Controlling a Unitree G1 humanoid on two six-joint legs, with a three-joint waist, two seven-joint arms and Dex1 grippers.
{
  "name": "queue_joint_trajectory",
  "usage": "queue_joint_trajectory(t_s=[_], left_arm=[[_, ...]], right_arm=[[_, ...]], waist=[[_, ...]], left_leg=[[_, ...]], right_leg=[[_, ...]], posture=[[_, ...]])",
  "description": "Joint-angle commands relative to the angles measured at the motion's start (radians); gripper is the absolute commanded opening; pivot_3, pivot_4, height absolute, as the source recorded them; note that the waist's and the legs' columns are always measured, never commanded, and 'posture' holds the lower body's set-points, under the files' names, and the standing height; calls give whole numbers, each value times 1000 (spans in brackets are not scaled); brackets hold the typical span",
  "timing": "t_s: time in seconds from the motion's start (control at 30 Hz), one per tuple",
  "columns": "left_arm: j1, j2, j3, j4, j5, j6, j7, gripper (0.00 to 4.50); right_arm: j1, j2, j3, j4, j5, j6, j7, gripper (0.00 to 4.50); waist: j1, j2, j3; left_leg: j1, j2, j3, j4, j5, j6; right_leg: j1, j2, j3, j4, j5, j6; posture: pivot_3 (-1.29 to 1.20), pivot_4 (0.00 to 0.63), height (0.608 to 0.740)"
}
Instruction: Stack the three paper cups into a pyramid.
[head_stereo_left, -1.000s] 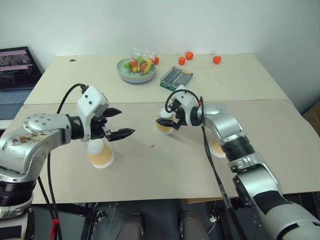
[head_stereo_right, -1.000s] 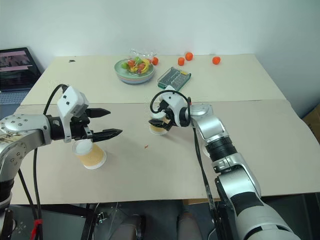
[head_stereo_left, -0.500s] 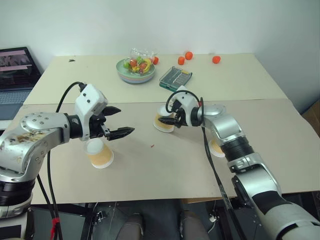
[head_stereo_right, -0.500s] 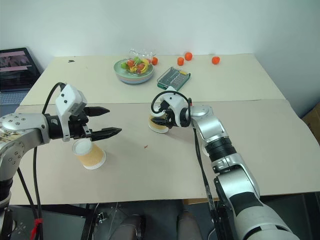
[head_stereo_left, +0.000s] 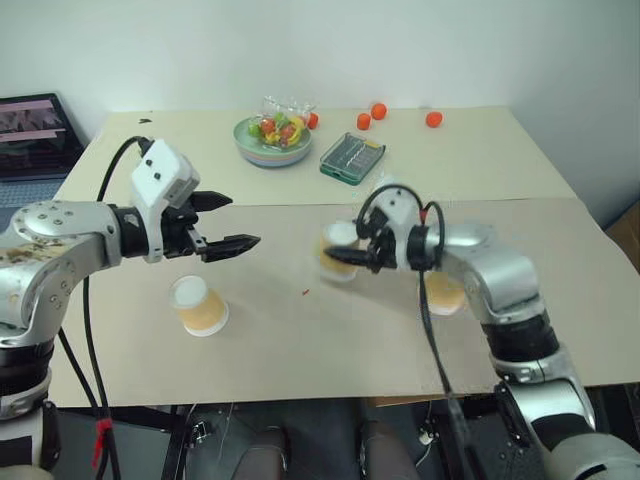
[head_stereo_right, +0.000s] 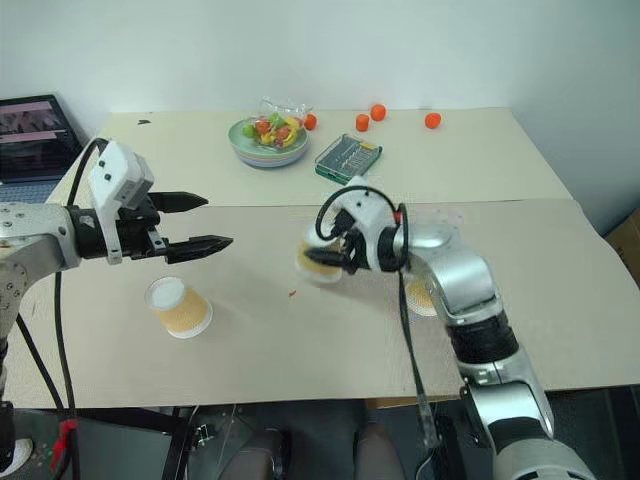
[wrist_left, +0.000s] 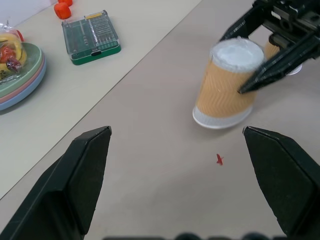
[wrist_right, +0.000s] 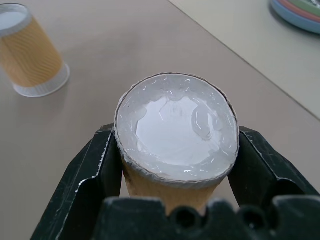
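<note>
right gripper (wrist_right: 176, 165): I've got it clamped on cup 1, one finger (wrist_right: 82, 185) on each side of the wall, near the base end.
cup 1 (head_stereo_left: 338, 250): upside down, white base up, tilted a bit. Left wrist view shows its rim (wrist_left: 220, 119) at the table surface; I can't tell if it's touching or just clear. It sits mid-table, right between the jaws.
left gripper (head_stereo_left: 228, 222): released, fingers spread wide, holding nothing. I have it hovering above the table, pointing toward the middle.
cup 2 (head_stereo_left: 198, 305): upside down on the table, below and slightly left of the left fingertips, apart from them, not between them. Well apart from cup 1.
cup 3 (head_stereo_left: 445, 293): on the table just beside the right forearm, partly hidden by it; I can't tell which way up it stands.
pyramid: not built; all three cups separate.
table (head_stereo_left: 300, 350): tan board in front, lighter top behind.
red speck (wrist_left: 219, 159): on the board near cup 1's rim.
bowl (head_stereo_left: 273, 140): far side, fruit in it.
green case (head_stereo_left: 352, 158): beside the bowl, clear lid.
orange fruits (head_stereo_left: 378, 111): four loose at the far edge.
laptop (head_stereo_left: 35, 135): off the table's left end.
</note>
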Motion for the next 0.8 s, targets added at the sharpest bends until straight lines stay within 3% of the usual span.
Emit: queue_joint_trajectory(t_s=[0.03, 0.37, 0.8], left_arm=[[-32, 1, 1, -6, 6, -18, -5, 4500], [-59, -2, -18, -5, 5, -17, -20, 4500], [-66, -8, -28, -6, 6, -20, -22, 4500]], right_arm=[[12, 1, -6, -111, 34, 52, -36, 2703], [56, 90, 69, -193, 67, 159, -145, 2703], [74, 94, 95, -216, 98, 203, -199, 2703]], waist=[[0, 0, 0], [0, 0, 0], [0, 0, 0]], left_leg=[[0, 0, 0, 0, 0, 0], [1, 1, 0, 0, 0, 0], [1, 1, 0, 0, 0, 0]], right_leg=[[0, 0, 0, 0, 0, 0], [1, 1, 0, 0, 0, 0], [1, 1, 0, 0, 0, 0]], posture=[[0, 150, 740], [0, 150, 740], [0, 150, 740]])
